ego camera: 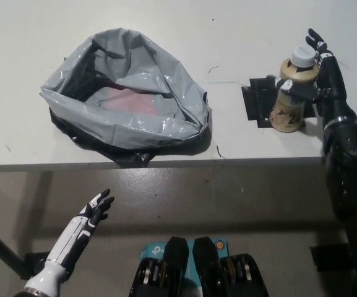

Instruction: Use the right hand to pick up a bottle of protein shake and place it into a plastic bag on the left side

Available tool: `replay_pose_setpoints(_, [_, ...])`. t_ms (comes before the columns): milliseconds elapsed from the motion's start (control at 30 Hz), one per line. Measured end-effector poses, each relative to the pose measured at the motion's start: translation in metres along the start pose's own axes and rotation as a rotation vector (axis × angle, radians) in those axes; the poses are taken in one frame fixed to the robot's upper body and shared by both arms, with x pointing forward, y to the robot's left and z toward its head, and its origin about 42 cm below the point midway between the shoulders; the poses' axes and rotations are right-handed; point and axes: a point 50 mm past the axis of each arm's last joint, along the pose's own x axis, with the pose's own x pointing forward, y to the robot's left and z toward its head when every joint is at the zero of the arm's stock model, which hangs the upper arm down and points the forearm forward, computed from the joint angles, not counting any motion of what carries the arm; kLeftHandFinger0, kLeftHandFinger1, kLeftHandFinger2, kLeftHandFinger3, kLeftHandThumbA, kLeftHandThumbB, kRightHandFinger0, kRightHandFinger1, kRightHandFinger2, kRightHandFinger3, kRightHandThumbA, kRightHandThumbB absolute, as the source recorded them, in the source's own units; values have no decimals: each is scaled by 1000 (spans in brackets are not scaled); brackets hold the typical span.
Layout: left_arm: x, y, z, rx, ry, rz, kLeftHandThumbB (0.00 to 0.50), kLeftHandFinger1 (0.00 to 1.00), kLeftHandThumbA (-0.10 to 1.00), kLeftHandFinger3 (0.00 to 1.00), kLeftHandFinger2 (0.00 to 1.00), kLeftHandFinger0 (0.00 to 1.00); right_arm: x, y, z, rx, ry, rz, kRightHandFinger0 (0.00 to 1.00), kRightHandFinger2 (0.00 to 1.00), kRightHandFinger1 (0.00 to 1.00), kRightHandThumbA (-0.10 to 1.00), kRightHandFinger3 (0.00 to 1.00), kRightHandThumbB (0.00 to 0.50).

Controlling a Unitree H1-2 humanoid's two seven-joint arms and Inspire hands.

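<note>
The protein shake bottle (291, 94), tan with a white cap, stands upright on a black square patch (260, 104) at the table's right. My black right hand (317, 77) is pressed against the bottle's right side. Its thumb lies across the bottle's front and its fingers (317, 43) stretch up past the cap, not wrapped round it. The grey plastic bag (125, 93) lies with its mouth open on the left of the table, with something pinkish inside. My white left hand (93, 212) rests open at the lower left, below the table's front edge.
The white table (227, 37) ends in a front edge running across the middle of the picture. Bare tabletop lies between bag and bottle. Below the edge is grey floor.
</note>
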Motion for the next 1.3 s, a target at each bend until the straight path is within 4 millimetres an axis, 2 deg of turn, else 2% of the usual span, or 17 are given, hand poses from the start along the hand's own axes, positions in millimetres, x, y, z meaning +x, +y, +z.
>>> replay_pose_setpoints(33, [0,0,0,0,-1,1,347,1000,1000,1000,1000,1000,3,1,-1,48,13,-16,63,371,102,243,457,385])
replay_pose_setpoints(67, [0,0,0,0,-2,1,347,1000,1000,1000,1000,1000,5,0,-1,94,25,-32,13,373,105,233,382,407])
replay_pose_setpoints(133, [0,0,0,1,-2,1,348,1000,1000,1000,1000,1000,6,0,-5,171,43,-57,0,375,4,-11,253,318])
replay_pose_setpoints(267, [1,1,1,2,-3,1,349,1000,1000,1000,1000,1000,3,1,-12,318,77,-90,0,570,67,-100,361,284])
replay_pose_setpoints(400, [2,2,2,6,-8,-1,347,1000,1000,1000,1000,1000,2,5,-13,429,87,-85,0,617,123,-100,432,276])
replay_pose_setpoints(567, [2,4,2,10,-9,-1,345,1000,1000,1000,1000,1000,4,7,2,486,48,-57,0,613,145,-100,465,268])
replay_pose_setpoints(600, [2,5,2,10,-9,1,342,1000,1000,1000,1000,1000,5,7,8,495,33,-50,0,560,118,-93,420,255])
replay_pose_setpoints(633, [2,5,2,10,-9,1,333,1000,1000,1000,1000,1000,6,7,13,500,21,-44,0,532,117,-88,472,247])
replay_pose_setpoints(667, [1,5,2,10,-9,2,335,1000,1000,1000,1000,1000,6,8,15,501,15,-41,0,525,128,-90,311,243])
replay_pose_setpoints(800, [2,6,2,11,-11,3,332,1000,1000,1000,1000,1000,7,21,44,512,-52,4,0,520,184,-15,84,284])
replay_pose_setpoints(867, [2,6,3,11,-12,2,329,1000,1000,1000,1000,1000,8,39,71,523,-100,45,0,480,155,-33,50,284])
replay_pose_setpoints(900, [2,6,3,11,-13,1,329,1000,1000,1000,1000,1000,9,46,82,525,-116,61,0,484,155,-27,120,292])
replay_pose_setpoints(967, [2,6,3,11,-13,-1,327,1000,1000,1000,1000,1000,12,66,108,526,-159,110,0,515,190,-7,5,286])
replay_pose_setpoints(1100, [3,6,3,13,-15,-5,332,1000,1000,1000,1000,1000,19,110,158,497,-228,220,0,519,180,-13,0,285])
replay_pose_setpoints(1167, [3,6,3,13,-15,-7,350,1000,1000,1000,1000,1000,21,124,172,481,-244,254,0,540,204,70,9,258])
replay_pose_setpoints(1233, [2,6,3,14,-14,-10,351,1000,1000,1000,1000,1000,25,148,184,427,-242,294,0,558,219,120,118,260])
replay_pose_setpoints(1300, [2,6,3,15,-15,-14,341,1000,1000,1000,1000,1000,26,162,187,381,-228,311,0,552,211,182,345,235])
